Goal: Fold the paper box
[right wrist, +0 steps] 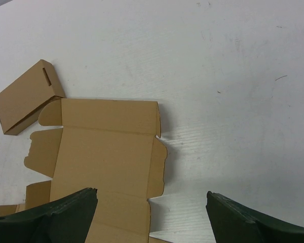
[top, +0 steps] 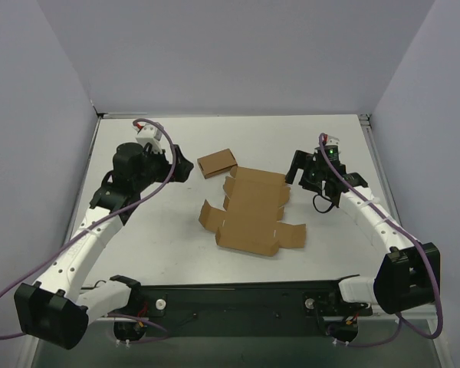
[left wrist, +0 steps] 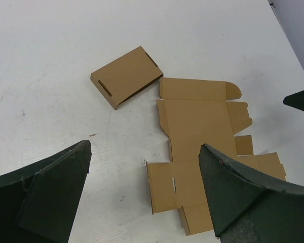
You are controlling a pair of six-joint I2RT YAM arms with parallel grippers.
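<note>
Overhead and wrist views, opening stage of the fold. The paper box point(top: 251, 213), a plain brown die-cut cardboard blank, is shown lying opened out at the middle of the white bench point(top: 169, 245), between the two arms. No panel is seen raised into a wall, so folding is judged not yet begun and the step in hand is taken to be the approach to the blank.

The left gripper point(left wrist: 144, 147) is held above the bench with its dark fingers spread wide and nothing between them. The right gripper point(right wrist: 151, 193) is likewise spread and empty, above the blank's right-hand edge.

The blank is marked by straight creases dividing a broad central panel from narrower side panels. Rounded tabs are seen at the far corners, stepped flaps along both sides, and a short slot near the near end. Some side flaps appear slightly lifted, to judge by their shadows.

A smaller, flat rectangular brown cardboard box point(top: 217, 162) is seen just beside the blank's far left corner.

For the next move, an outer flap would probably have to be caught at its free edge and turned up along its crease while the central panel is pressed down.
</note>
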